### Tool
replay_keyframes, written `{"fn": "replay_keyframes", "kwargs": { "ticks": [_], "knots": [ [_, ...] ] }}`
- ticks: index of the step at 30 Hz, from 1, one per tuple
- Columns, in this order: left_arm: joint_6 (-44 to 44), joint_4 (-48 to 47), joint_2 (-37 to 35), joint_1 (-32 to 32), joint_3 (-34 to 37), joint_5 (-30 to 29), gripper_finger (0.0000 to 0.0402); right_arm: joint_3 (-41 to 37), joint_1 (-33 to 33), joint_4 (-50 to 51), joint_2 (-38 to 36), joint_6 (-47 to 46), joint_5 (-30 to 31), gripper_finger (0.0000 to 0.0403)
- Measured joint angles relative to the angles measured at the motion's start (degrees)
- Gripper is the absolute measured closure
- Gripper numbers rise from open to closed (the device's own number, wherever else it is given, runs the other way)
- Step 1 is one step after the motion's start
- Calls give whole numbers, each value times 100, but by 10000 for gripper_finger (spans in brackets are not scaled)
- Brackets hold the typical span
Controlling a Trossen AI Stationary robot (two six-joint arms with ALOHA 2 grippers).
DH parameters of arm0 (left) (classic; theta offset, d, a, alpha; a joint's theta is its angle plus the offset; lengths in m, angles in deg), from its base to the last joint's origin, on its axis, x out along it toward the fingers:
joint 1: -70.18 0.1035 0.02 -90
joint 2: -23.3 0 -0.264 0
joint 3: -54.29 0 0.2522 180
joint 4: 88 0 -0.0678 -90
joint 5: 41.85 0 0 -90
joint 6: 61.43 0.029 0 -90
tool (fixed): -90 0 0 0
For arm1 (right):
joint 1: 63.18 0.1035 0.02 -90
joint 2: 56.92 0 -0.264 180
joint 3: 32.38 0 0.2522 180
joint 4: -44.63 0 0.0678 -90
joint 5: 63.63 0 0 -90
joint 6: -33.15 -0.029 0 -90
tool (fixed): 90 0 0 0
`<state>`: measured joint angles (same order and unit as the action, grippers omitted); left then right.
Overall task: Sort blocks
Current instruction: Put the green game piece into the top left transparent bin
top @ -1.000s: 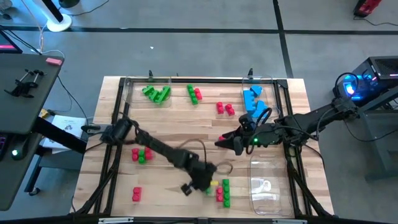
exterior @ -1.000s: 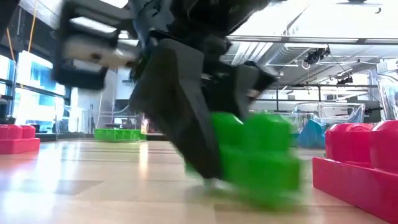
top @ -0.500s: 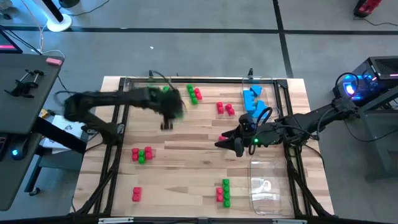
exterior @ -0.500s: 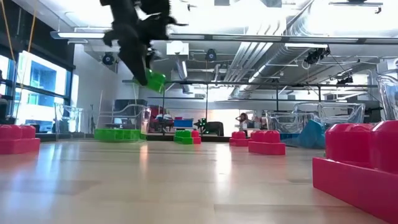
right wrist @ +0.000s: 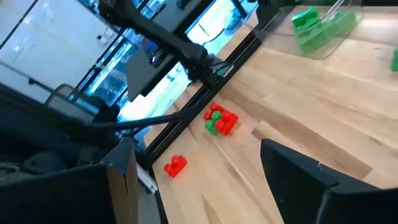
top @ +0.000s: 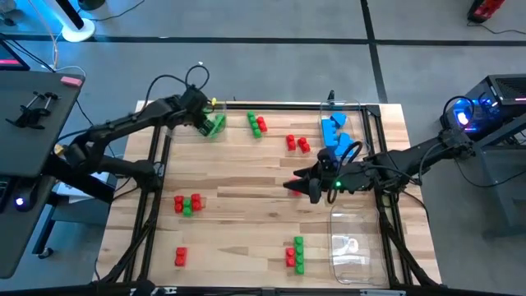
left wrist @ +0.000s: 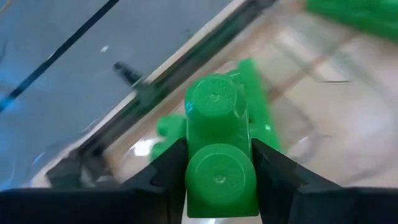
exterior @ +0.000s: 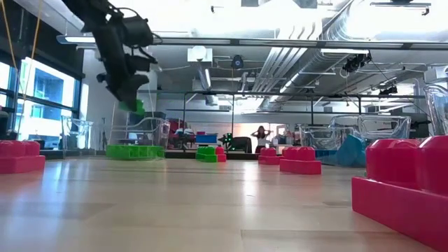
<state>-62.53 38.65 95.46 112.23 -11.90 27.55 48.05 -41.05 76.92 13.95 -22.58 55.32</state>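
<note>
Wooden planks make up the worktop (top: 246, 177), which stands on a grey floor with a dark frame around it. Coloured blocks lie scattered across it in small groups.

At the far left corner a clear tray (top: 182, 109) holds a heap of green blocks (top: 215, 126). The left gripper (top: 203, 120) hangs just above that tray, and its fingers (left wrist: 168, 171) sit on either side of a green block (left wrist: 219, 152) of two studs, touching it on both flanks. In the low view that block (exterior: 137, 107) shows under the dark gripper, raised clear of the wood and over the tray.

A second clear tray (top: 359, 111) at the far right corner holds blue blocks (top: 333, 131). A third tray (top: 353, 243) lies near the front right corner.

On the bare wood lie a green and red pair of blocks (top: 257, 123) near the far edge, a red pair (top: 297, 143) right of it, a red and green cluster (top: 187, 204) at the left middle, a single red block (top: 181, 256) at the front left, and a green and red stack (top: 294, 254) at the front, just left of the third tray.

The right gripper (top: 302, 187) waits high over the middle of the worktop, its fingers (right wrist: 308, 180) partly open with nothing between them.
</note>
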Motion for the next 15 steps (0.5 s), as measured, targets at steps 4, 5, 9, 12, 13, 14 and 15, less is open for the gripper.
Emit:
{"fn": "replay_keyframes", "kwargs": {
  "ticks": [4,5,9,12,13,14,15],
  "knots": [
    [-395,-98,98,234,0,-67,221,0,0,-2,0,-79,59,176],
    [-466,-125,100,244,0,-69,208,0,0,-4,0,-81,58,176],
    [-589,-540,100,264,-246,152,166,0,0,-13,0,-122,117,176],
    [-590,-894,96,264,-609,627,146,0,-2,-33,17,-188,429,176],
    [-687,-1013,86,261,-752,934,142,0,-29,-59,41,-296,532,176],
    [-820,-1053,38,245,-855,1297,140,0,-87,-77,84,-411,542,176],
    [-957,-1028,-34,206,-918,1708,139,0,-182,-111,141,-522,409,176]
  ]
}}
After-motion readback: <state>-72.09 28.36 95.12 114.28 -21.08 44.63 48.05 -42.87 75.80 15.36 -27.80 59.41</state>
